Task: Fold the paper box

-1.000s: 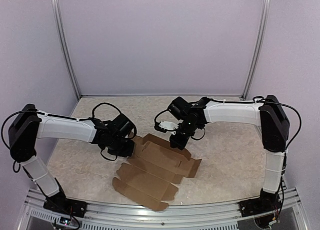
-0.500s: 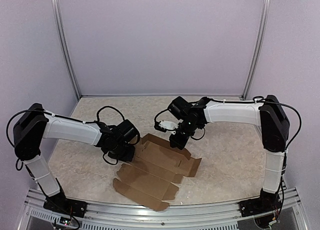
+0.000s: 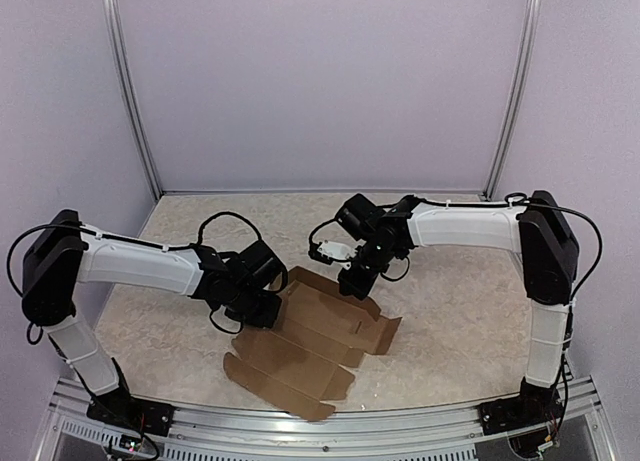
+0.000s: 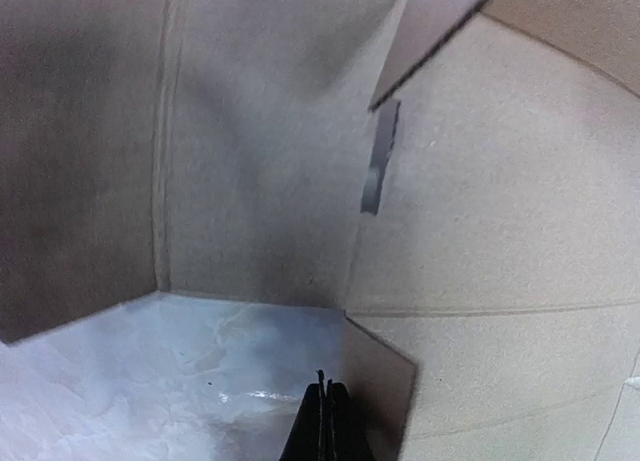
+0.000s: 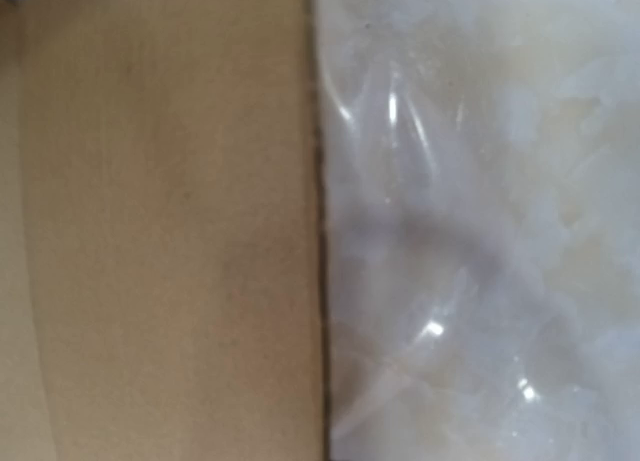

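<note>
The paper box, a plain brown die-cut cardboard sheet, sits near-flat in front of you; your left gripper, clenched empty, just slid up to its left flap, right gripper clenched empty too, so folding's barely begun

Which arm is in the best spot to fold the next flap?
Probably the left. The left hand, shut, sits low at the box's left side, right beside a small flap. The right hand, also shut, is at the far edge.
</note>
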Tool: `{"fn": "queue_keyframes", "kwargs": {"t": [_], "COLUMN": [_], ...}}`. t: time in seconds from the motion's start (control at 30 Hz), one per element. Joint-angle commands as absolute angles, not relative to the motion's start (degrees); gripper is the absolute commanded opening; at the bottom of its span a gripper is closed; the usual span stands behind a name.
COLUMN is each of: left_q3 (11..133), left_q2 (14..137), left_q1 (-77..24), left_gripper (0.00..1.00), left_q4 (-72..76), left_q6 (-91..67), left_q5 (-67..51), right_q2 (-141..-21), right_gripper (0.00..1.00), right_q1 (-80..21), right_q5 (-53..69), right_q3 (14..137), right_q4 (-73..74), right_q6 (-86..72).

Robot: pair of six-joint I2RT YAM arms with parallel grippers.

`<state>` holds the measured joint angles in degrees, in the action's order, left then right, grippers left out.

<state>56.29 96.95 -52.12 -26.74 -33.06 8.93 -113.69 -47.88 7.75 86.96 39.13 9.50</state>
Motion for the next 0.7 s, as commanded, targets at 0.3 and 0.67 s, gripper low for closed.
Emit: {"fn": "queue_keyframes", "kwargs": {"t": [0.3, 0.67], "left_q3": [58.77, 56.86], "left_q2": [99.64, 103.85], "left_q1": [-56.41, -56.46], "left_gripper": [0.00, 0.00], "left_q4": [-22.71, -20.75], "left_q6": [-35.23, -35.79], "left_q5": [4.79, 5.72], "right_q2": [-115.22, -114.56], "right_gripper": [0.00, 0.00], "right_q1": [-47.48, -47.48], "right_q5": [5.73, 5.73], "right_q3": [86.25, 85.00], "right_q4": [37.13, 36.18], "right_q6": [7.80, 7.91]}}
